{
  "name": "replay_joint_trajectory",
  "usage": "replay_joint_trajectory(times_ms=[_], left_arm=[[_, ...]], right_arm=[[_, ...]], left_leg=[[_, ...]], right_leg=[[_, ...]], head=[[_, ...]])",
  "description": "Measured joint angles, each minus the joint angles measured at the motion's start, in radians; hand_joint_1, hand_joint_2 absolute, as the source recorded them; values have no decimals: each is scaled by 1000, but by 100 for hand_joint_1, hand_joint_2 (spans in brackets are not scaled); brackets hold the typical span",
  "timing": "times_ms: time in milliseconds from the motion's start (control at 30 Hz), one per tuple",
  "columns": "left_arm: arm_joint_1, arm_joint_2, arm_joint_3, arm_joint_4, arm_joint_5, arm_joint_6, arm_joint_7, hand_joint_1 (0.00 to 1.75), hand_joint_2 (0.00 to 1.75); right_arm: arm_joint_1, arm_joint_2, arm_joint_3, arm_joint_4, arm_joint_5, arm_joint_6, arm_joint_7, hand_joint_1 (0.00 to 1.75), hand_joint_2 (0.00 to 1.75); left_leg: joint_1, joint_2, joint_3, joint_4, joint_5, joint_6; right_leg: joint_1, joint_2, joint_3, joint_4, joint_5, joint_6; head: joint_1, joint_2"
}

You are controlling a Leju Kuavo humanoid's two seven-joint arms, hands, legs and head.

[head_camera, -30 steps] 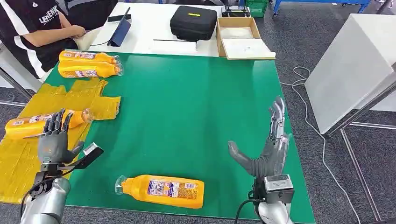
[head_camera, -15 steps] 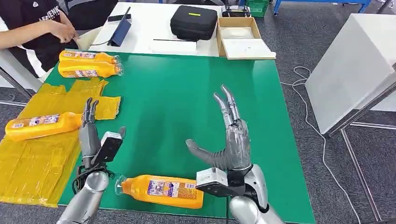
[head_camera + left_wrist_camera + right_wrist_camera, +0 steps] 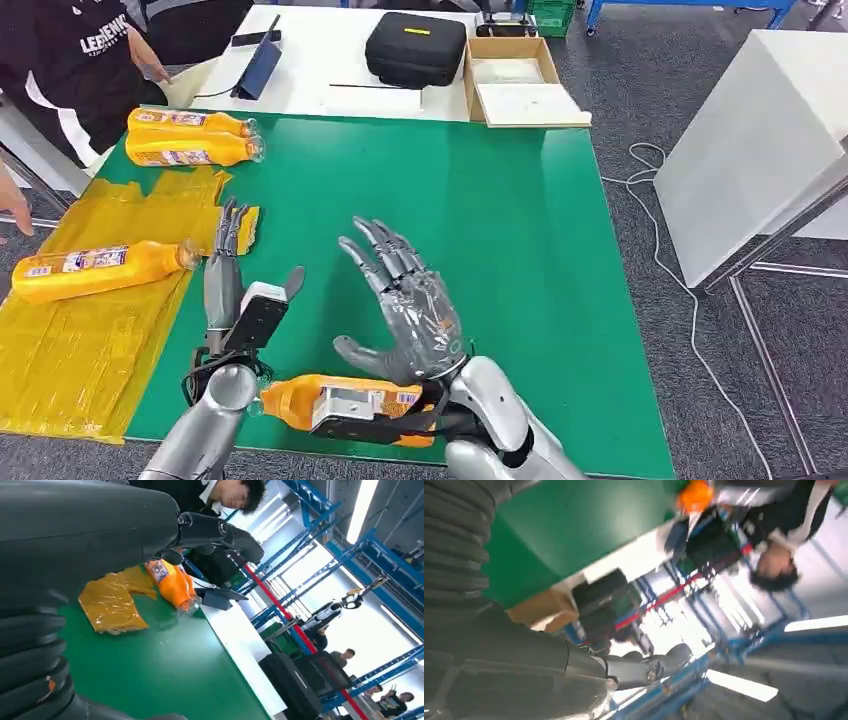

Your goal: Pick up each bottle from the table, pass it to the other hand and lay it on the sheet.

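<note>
While one orange plastic bottle with a printed label (image 3: 95,268) already lies on the crinkled yellow plastic sheet (image 3: 70,350) at the left edge of the green table (image 3: 480,220), the step in hand looks like the reach for the next one. Going left to right: the left hand (image 3: 228,285) hovers just beside the sheet's inner border, fingers straight and apart, holding nothing. Just right of it the right hand (image 3: 405,310) is raised above the table's near edge, fingers fanned wide and likewise empty. Beneath its wrist lies the orange label-wrapped bottle on its side (image 3: 300,395), along the near edge, cap end pointing towards the sheet; the forearm hides much of its body. Two more orange bottles (image 3: 190,140) lie side by side at the far left corner. I judge the next move needs the right hand to come down over the near bottle's body and close around it, before any handover to the left
</note>
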Motion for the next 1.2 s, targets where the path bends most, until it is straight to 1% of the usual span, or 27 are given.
replay_joint_trajectory(times_ms=[100, 267, 400, 533, 767, 933, 1200], left_arm=[[-9, -4, 0, 22, 17, -5, 0, 0, 175], [-14, -11, 0, 43, 36, -21, -3, 0, 175], [-20, -14, 6, 50, 60, -29, -8, 0, 175], [-23, -14, 10, 52, 63, -29, -9, 0, 175], [-43, -21, 26, 88, 86, -18, -24, 0, 175], [-81, -29, 41, 152, 102, -4, -43, 0, 175], [-112, -41, 51, 240, 105, 20, -75, 0, 175]], right_arm=[[-21, 0, 35, 8, -30, 71, 17, 0, 175], [-57, -32, 94, -19, -102, 123, 14, 0, 175], [-72, -68, 131, -35, -155, 122, 23, 0, 175], [-76, -90, 145, -37, -176, 114, 24, 0, 175], [-55, -127, 162, -15, -235, 54, 24, 0, 175], [15, -136, 167, 90, -231, -50, -1, 0, 175], [118, -141, 166, 211, -243, -129, -34, 0, 175]], left_leg=[[0, 0, 0, 0, 0, 0], [0, 0, 0, 0, 0, 0], [0, 0, 0, 0, 0, 0], [0, 0, 0, 0, 0, 0], [0, 0, 0, 0, 0, 0], [0, 0, 0, 0, 0, 0], [0, 0, 0, 0, 0, 0]], right_leg=[[0, 0, 0, 0, 0, 0], [0, 0, 0, 0, 0, 0], [0, 0, 0, 0, 0, 0], [0, 0, 0, 0, 0, 0], [0, 0, 0, 0, 0, 0], [0, 0, 0, 0, 0, 0], [0, 0, -1, 0, 0, 0]], head=[[0, 0], [0, 0], [0, 0], [0, 0], [0, 0], [0, 0], [0, 0]])
